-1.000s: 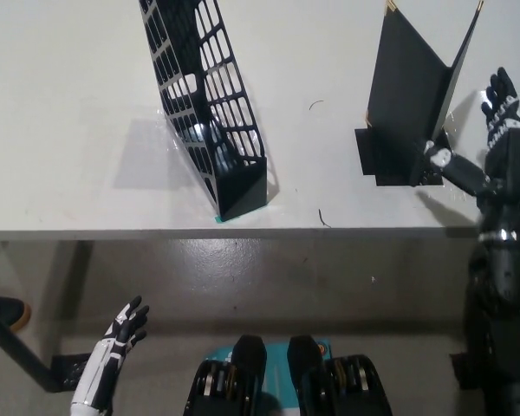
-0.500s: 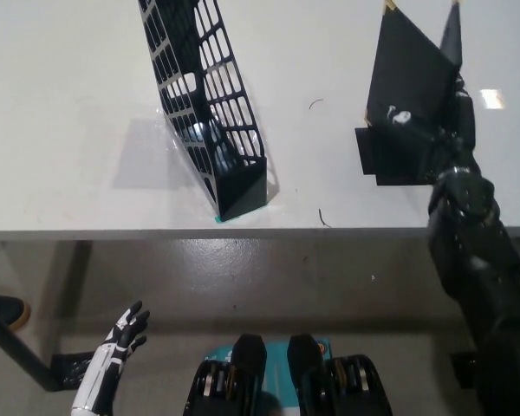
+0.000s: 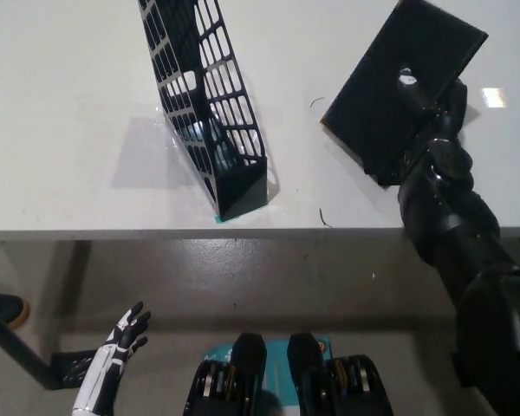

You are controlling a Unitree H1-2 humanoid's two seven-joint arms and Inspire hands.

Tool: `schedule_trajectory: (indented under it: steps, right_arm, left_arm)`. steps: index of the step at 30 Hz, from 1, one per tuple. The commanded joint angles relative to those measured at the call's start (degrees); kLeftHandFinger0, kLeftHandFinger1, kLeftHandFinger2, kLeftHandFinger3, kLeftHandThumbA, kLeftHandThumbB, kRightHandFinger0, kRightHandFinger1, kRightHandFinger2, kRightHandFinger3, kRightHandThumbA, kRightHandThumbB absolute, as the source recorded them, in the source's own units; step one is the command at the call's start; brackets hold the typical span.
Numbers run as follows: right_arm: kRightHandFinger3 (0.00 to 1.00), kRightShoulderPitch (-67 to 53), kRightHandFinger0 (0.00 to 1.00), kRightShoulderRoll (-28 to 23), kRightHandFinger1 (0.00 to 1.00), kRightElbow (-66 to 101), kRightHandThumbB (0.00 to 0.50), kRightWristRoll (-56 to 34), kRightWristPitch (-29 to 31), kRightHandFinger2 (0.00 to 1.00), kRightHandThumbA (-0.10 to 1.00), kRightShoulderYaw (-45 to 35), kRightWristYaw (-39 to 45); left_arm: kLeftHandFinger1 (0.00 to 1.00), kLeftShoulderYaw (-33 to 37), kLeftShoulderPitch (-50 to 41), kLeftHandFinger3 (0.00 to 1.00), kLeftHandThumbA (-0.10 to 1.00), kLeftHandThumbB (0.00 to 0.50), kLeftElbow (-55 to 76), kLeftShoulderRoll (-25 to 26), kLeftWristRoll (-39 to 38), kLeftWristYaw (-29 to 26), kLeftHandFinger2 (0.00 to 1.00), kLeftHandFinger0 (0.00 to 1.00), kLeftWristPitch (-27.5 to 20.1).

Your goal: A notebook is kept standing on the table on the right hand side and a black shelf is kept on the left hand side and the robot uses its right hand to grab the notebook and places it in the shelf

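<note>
Head view looks steeply down on a pale counter that fills the upper half of the picture; its near edge runs straight across just below the middle, and its far and side edges are cut off by the frame.

At about 11 o'clock from the picture's centre stands the black shelf, an openwork lattice rack leaning toward the camera; its top runs out of the frame, and a bright glare behind the lattice blurs what lies inside.

At about 1 o'clock the black notebook is tilted, its upper corner pointing toward 1 o'clock. The right robot hand is clamped on the notebook's lower right edge, a finger lying across the cover. Black on black, the rest of the grasp is hard to make out, and whether the notebook's low corner touches the counter cannot be told.

At 7 o'clock, below the counter's edge, the white left robot hand hangs with fingers spread, holding nothing; its forearm is cut off at the bottom.
</note>
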State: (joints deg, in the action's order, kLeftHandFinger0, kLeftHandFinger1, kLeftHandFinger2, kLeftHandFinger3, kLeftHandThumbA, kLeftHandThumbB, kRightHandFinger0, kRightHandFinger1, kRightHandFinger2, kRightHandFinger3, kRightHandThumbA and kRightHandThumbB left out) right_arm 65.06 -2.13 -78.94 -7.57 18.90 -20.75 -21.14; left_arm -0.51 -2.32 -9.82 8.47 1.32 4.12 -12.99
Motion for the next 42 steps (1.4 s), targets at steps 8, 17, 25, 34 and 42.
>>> schedule_trajectory:
  steps: [8,17,25,34,42]
  right_arm:
    - [0.67,2.16,0.00,-1.02,0.16,6.98,0.121,6.63,8.03,0.58,-0.10,10.33,-6.67]
    - [0.70,-2.55,0.00,-1.11,0.16,37.41,0.096,14.62,2.74,0.57,-0.10,16.80,-7.17]
    - [0.78,-4.18,0.00,0.90,0.25,63.17,0.116,25.42,-7.03,0.66,-0.10,21.62,-5.74]
    - [0.77,-1.16,0.00,3.90,0.23,70.00,0.101,28.07,-8.32,0.66,-0.10,24.82,-4.45]
    - [0.79,2.65,0.00,6.73,0.22,69.37,0.107,28.64,-10.61,0.67,-0.10,27.39,-4.37]
  left_arm:
    - [1.00,-0.16,0.19,1.00,1.00,0.098,1.08,0.49,-0.19,0.23,1.00,1.00,-1.44]
    - [1.00,-0.08,0.59,1.00,1.00,0.116,0.69,0.83,0.52,0.12,1.00,1.00,-1.52]
    - [1.00,-0.05,1.35,1.00,1.00,0.129,-0.18,0.83,1.39,-0.33,1.00,1.00,-1.81]
    - [1.00,0.03,1.33,1.00,1.00,0.125,-0.38,1.13,1.52,-0.13,1.00,1.00,-2.47]
    - [1.00,0.11,0.88,1.00,1.00,0.144,0.39,1.17,1.12,0.35,1.00,1.00,-0.92]
